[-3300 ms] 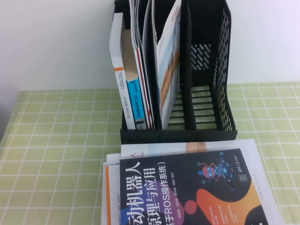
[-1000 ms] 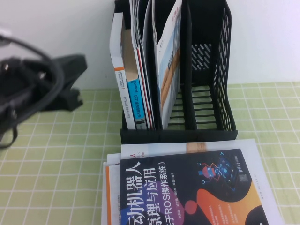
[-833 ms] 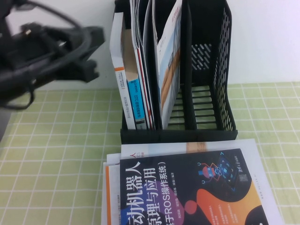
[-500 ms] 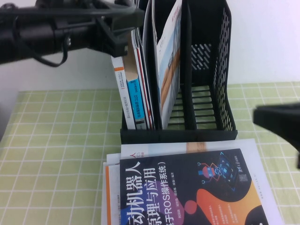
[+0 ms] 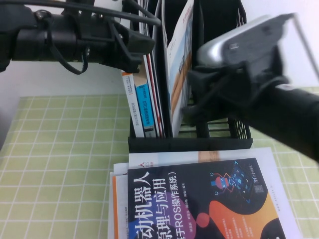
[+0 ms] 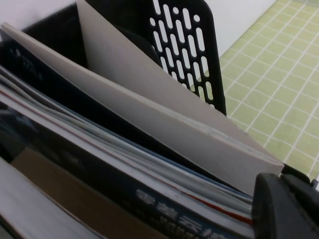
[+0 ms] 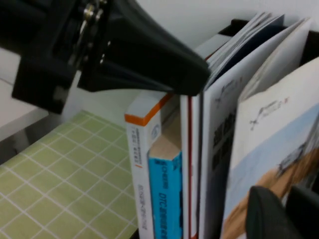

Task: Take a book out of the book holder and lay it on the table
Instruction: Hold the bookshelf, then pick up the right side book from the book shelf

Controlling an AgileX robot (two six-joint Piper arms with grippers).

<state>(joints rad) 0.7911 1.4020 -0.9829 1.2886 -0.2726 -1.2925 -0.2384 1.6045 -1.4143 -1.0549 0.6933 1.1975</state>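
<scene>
- At the back of the light yellow-green checked cloth surface (image 5: pixel 65 164), the tall black plastic book holder with three upright compartments (image 5: pixel 234 134) stands against a white wall.
- Its left compartment holds a white-spined book with an orange band (image 5: pixel 130 107), a book with a blue spine label (image 5: pixel 143 107) and several thin magazines (image 5: pixel 155 94), all upright and packed together.
- Its middle compartment holds the large thin book with a pale sky-blue, white and sandy tan cover (image 5: pixel 178 79), standing on edge and leaning slightly.
- Its right compartment is largely hidden behind the right arm.
- High on the left, the left pincer (image 5: pixel 142 47) reaches across to the tops of the books in the left compartment; whether its fingers are apart or together cannot be told.
- On the right, the right pincer (image 5: pixel 192 107) sits just beside the sky-blue book's front edge, in front of the rack; its finger state cannot be told either.
- Near the front edge, a black-covered book with orange and purple shapes (image 5: pixel 199 199) lies flat on a stack of white papers (image 5: pixel 119 209).
</scene>
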